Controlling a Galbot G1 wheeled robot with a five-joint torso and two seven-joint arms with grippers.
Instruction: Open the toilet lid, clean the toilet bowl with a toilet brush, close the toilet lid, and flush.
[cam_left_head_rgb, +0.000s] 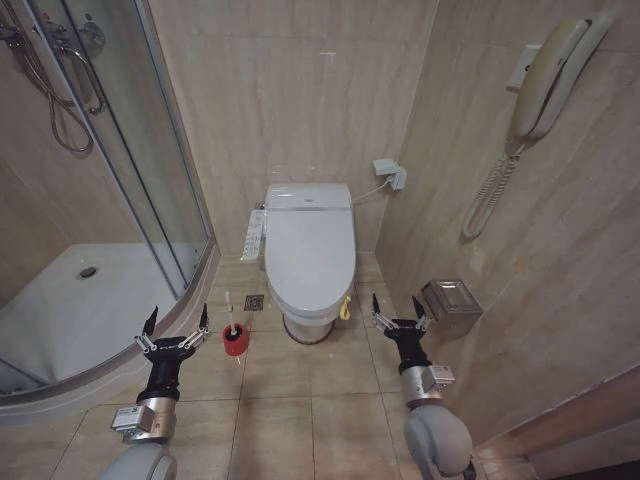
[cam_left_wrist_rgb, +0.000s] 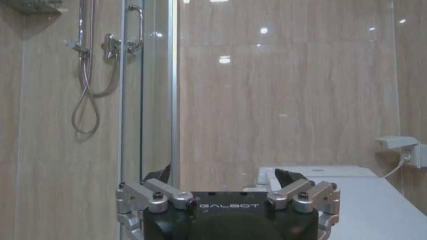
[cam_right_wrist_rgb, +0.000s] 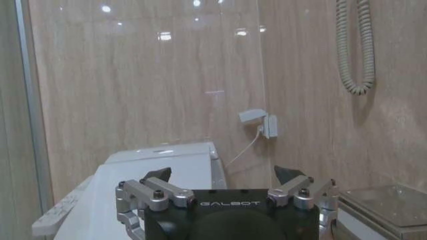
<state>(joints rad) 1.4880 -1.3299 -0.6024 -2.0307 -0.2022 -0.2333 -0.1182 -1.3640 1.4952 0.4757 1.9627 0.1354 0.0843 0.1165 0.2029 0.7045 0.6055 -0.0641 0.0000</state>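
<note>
The toilet lid (cam_left_head_rgb: 310, 250) lies shut over the toilet bowl (cam_left_head_rgb: 308, 322) against the far wall, a small yellow tab (cam_left_head_rgb: 345, 309) on its right edge and a white button panel (cam_left_head_rgb: 254, 234) on its left. The bowl's inside is hidden. The toilet brush (cam_left_head_rgb: 233, 332), a thin white handle in a small red holder, stands on the floor left of the bowl. My left gripper (cam_left_head_rgb: 177, 321) hangs open just left of the brush. My right gripper (cam_left_head_rgb: 398, 307) is open to the right of the bowl. The lid (cam_left_wrist_rgb: 373, 200) (cam_right_wrist_rgb: 160, 190) lies ahead of both wrists.
A curved shower tray (cam_left_head_rgb: 90, 300) with glass doors (cam_left_head_rgb: 150, 150) fills the left. A metal toilet-paper holder is mounted on the right wall, a wall phone (cam_left_head_rgb: 545, 85) above it. A power socket (cam_left_head_rgb: 392, 173) is behind the toilet. Tiled floor lies in front.
</note>
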